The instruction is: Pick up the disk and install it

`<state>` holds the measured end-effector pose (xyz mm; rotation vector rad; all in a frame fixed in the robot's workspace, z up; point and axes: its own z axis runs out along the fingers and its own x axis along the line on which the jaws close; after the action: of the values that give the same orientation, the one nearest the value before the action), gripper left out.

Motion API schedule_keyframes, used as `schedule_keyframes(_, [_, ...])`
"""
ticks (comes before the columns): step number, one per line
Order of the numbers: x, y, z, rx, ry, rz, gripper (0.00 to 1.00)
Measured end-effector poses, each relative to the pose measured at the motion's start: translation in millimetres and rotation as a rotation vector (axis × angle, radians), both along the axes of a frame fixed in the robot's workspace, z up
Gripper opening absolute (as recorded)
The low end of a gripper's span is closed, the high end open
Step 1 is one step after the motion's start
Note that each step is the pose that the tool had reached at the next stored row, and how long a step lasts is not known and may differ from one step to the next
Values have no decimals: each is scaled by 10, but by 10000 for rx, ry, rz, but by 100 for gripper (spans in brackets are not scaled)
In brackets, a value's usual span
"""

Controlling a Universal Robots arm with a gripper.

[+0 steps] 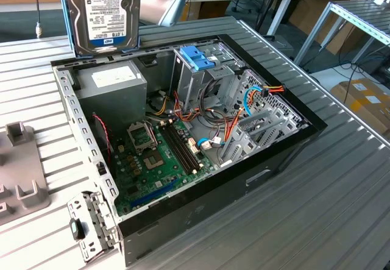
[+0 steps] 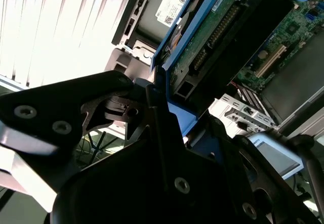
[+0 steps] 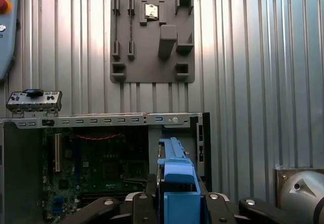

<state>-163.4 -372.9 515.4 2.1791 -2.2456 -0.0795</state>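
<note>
The disk is a dark hard drive with a white and blue label in a blue carrier. It hangs upright above the back edge of the open computer case, beside the power supply. In the second wrist view my gripper is shut on the disk, with black fingers clamping the blue rail. The drive's green circuit board faces that camera. In the first wrist view the carrier stands edge-on inside the gripper, over the case.
Inside the case are a green motherboard, a metal drive cage topped by a blue clip, and loose coloured cables. A grey fixture plate lies on the ribbed metal table beside the case. A hinged bracket sticks out at the near corner.
</note>
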Motion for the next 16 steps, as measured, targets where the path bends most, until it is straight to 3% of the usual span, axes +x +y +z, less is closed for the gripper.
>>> schedule_keyframes(16, [1,-99,-1,1,-1,0,37])
